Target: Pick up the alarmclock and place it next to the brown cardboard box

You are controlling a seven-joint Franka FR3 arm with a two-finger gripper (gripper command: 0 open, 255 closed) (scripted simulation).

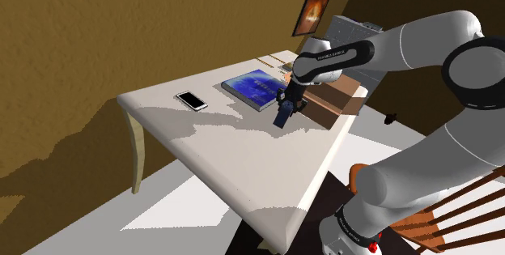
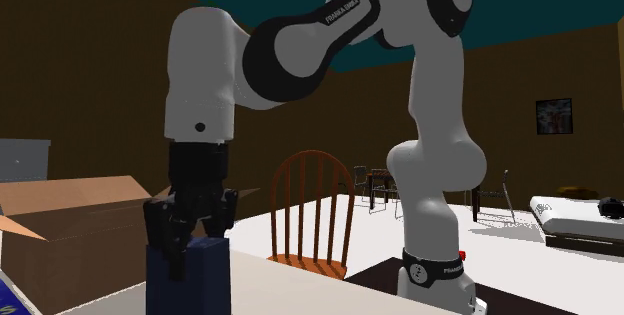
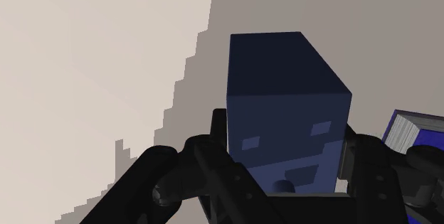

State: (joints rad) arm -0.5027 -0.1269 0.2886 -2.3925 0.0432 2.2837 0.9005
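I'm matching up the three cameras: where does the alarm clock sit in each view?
Shoulder view: alarm clock, a dark blue block, mid-table beside the cardboard box.
Second exterior view: alarm clock at lower left, under the gripper.
Wrist view: alarm clock clasped between the fingers.
Shared landmark: the black gripper clasping it.

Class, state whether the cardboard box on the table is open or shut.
Open: in the second exterior view the cardboard box has its flaps spread outward.
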